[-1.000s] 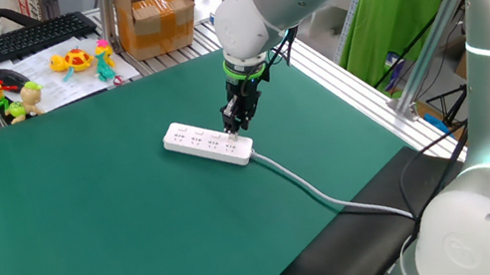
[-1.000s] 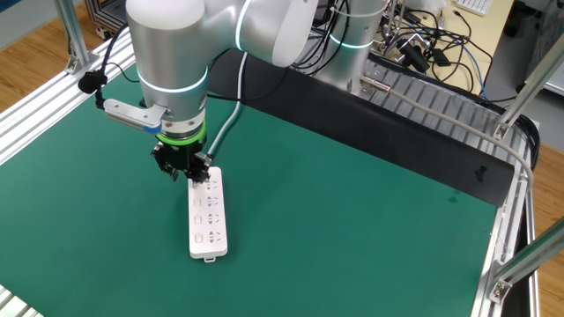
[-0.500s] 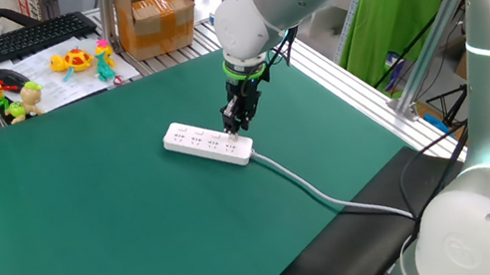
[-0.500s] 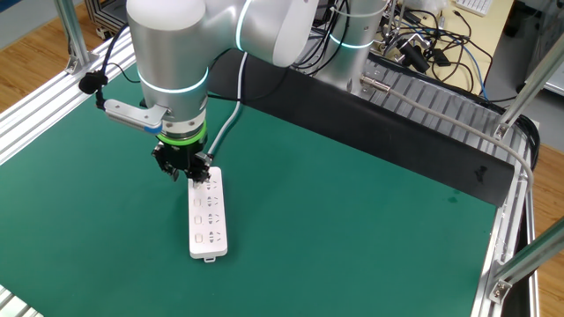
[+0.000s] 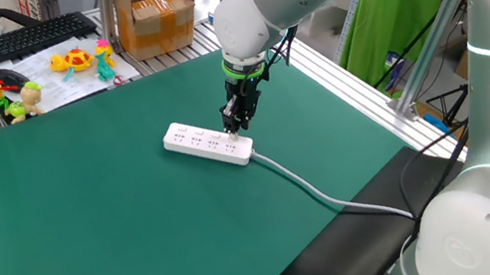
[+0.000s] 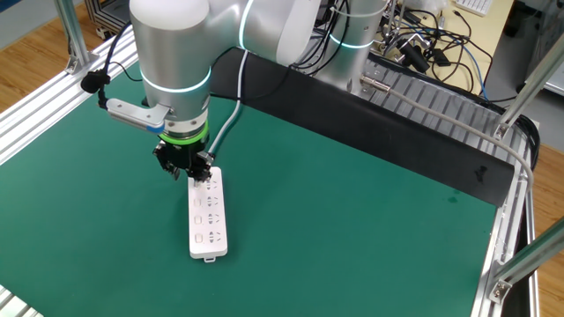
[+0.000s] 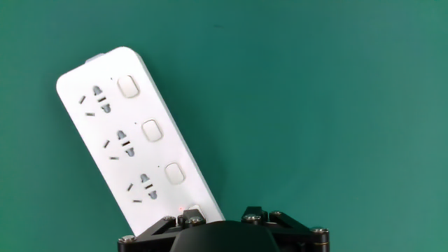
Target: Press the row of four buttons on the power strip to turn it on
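Note:
The white power strip (image 5: 201, 143) (image 6: 210, 224) (image 7: 112, 133) lies flat on the green mat, its grey-white cable (image 5: 315, 191) trailing off toward the table's edge. Three of the four buttons (image 7: 152, 130) show in a line beside the socket clusters. The fourth button (image 7: 192, 208), at the cable end, is partly covered by one black fingertip (image 7: 183, 220). My gripper (image 5: 235, 127) (image 6: 188, 173) (image 7: 218, 213) points straight down over that end. It is open, with a gap between the fingertips and nothing held. Whether the fingertip presses the button I cannot tell.
A cardboard box (image 5: 155, 14), a black keyboard (image 5: 30, 37) and small toys (image 5: 70, 60) sit beyond the mat's far edge. Aluminium rails (image 6: 40, 106) border the mat. The arm's base (image 5: 482, 217) stands at the near right, and loose cables (image 6: 423, 35) lie behind.

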`<state>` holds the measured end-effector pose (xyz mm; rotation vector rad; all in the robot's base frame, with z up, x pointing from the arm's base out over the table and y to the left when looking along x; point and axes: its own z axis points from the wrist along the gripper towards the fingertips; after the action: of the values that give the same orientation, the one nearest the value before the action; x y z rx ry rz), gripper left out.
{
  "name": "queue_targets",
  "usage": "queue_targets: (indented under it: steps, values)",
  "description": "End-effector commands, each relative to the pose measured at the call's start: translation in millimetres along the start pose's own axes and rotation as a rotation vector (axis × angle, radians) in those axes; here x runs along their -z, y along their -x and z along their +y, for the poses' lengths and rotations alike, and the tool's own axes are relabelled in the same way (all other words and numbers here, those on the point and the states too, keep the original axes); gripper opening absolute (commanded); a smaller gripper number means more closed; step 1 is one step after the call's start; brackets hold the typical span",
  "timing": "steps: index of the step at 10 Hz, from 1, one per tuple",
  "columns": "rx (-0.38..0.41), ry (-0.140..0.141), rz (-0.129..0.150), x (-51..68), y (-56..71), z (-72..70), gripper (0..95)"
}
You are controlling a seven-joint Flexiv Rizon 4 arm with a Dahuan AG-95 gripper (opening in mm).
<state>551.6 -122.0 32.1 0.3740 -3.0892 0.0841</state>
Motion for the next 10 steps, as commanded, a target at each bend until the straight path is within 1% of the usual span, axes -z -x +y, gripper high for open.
queue_targets:
  steps: [1,3,4,6,9,10]
  values:
    - [-0.023,0.003,-0.009,1.0,4.4,6.7,38.0]
    - [-0.027,0.003,-0.009,1.8,9.5,11.8,38.0]
    - [-0.033,0.004,-0.011,0.1,11.7,14.0,38.0]
    - [-0.030,0.004,-0.011,1.1,14.7,12.8,38.0]
    - [-0.030,0.004,-0.013,-1.1,20.0,13.0,38.0]
    - [-0.030,0.004,-0.009,2.8,23.1,14.3,38.0]
